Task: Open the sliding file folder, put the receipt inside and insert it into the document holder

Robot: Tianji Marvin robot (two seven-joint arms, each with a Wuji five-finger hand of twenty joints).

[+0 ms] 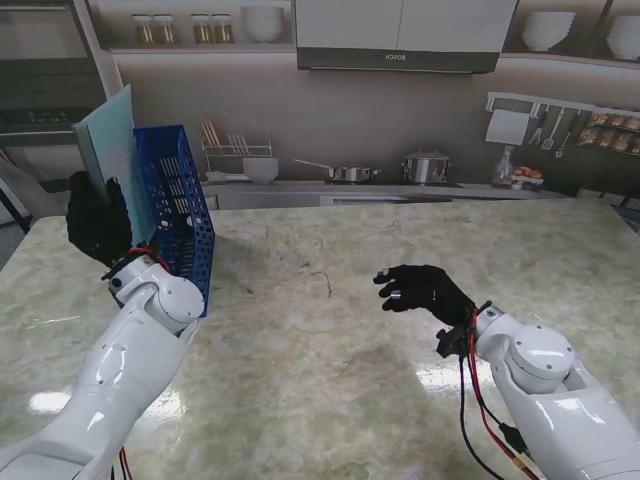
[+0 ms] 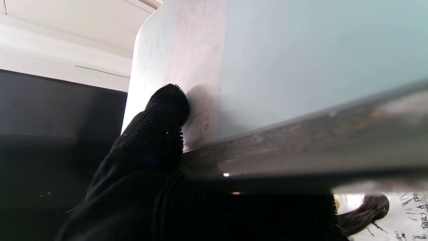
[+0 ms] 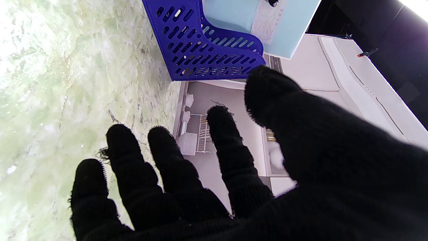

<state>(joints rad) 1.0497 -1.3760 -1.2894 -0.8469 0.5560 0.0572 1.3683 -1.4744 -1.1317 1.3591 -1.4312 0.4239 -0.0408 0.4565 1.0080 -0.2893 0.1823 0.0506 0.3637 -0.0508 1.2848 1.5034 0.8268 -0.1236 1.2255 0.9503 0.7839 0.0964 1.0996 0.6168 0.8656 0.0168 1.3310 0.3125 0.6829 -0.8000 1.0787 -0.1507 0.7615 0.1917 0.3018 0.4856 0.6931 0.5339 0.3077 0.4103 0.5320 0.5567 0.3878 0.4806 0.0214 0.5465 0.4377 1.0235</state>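
Pale green-veined marble table (image 1: 330,340), glossy, spanning the stand view; behind it a kitchen counter with a dish rack (image 1: 235,155), a pan (image 1: 345,172) and a steel pot (image 1: 427,166), shelves of jars and bowls higher up.

At the left edge of the table, upright: blue perforated document holder (image 1: 180,215), open side up. Slotted into it, a light blue file folder (image 1: 112,150), tilted and sticking well above the holder's rim. Just beside, gloved left hand (image 1: 97,222) raised off the table, closed against the folder's lower outer edge; exact finger grip hidden from the stand view.

From the left wrist: thumb (image 2: 169,103) pressed flat on the folder's face, with faint reddish print of a receipt (image 2: 200,122) showing through the cover, other fingers curled behind the edge. Holder not visible there.

Toward the right, well apart from the holder: right hand (image 1: 425,290) hovering over bare marble, fingers spread and slightly curled, holding nothing. Its wrist view adds the holder's (image 3: 204,40) perforated side and a printed slip visible through the folder (image 3: 234,13).
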